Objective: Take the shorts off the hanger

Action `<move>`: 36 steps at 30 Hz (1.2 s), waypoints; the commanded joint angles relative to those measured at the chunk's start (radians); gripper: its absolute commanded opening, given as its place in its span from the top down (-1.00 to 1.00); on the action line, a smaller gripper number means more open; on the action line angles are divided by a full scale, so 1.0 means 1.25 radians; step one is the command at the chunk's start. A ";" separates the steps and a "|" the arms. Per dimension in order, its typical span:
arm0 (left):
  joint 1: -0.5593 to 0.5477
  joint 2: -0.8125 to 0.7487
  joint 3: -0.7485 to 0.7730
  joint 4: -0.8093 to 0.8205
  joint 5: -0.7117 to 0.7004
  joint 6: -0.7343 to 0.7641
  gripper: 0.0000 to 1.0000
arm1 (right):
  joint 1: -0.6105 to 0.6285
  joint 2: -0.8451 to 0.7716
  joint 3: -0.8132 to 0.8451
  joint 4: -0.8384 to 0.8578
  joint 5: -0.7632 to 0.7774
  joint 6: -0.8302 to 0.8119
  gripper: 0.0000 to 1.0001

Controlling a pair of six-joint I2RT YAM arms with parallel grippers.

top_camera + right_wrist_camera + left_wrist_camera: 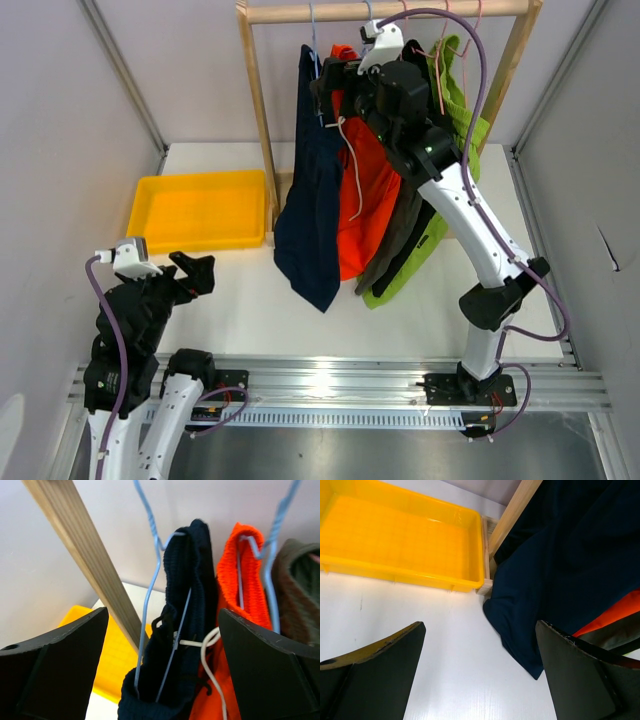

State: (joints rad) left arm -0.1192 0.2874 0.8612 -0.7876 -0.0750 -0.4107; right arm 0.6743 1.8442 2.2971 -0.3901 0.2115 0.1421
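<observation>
Several pairs of shorts hang on wire hangers from a wooden rail (390,11): navy blue shorts (310,210) at the left, then orange shorts (368,195) with a white drawstring, olive-grey shorts (398,235), black shorts, and lime green shorts (425,250). My right gripper (335,82) is open, high up at the waistbands. In the right wrist view the navy waistband (195,605) on its blue hanger (150,580) lies between the fingers, not pinched, with the orange waistband (245,575) beside it. My left gripper (195,272) is open and empty, well above the table.
A yellow tray (200,208) sits at the back left, next to the rack's left wooden post (258,110). It also shows in the left wrist view (400,535). The navy hem (535,630) hangs down to the white table. Grey walls close in both sides.
</observation>
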 commanded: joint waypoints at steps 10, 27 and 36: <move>0.014 0.002 -0.005 0.021 0.013 -0.005 -0.98 | 0.028 0.065 0.079 0.045 -0.033 0.009 -0.85; 0.014 -0.004 -0.004 0.023 0.013 -0.005 -0.99 | 0.012 0.143 0.115 0.040 -0.007 0.024 0.69; 0.016 0.077 0.049 0.080 0.065 0.007 -0.99 | 0.018 0.057 0.056 0.068 0.003 0.019 1.00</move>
State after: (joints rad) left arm -0.1104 0.3256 0.8665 -0.7746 -0.0460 -0.4095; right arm 0.6937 2.0220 2.3798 -0.3763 0.1955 0.1749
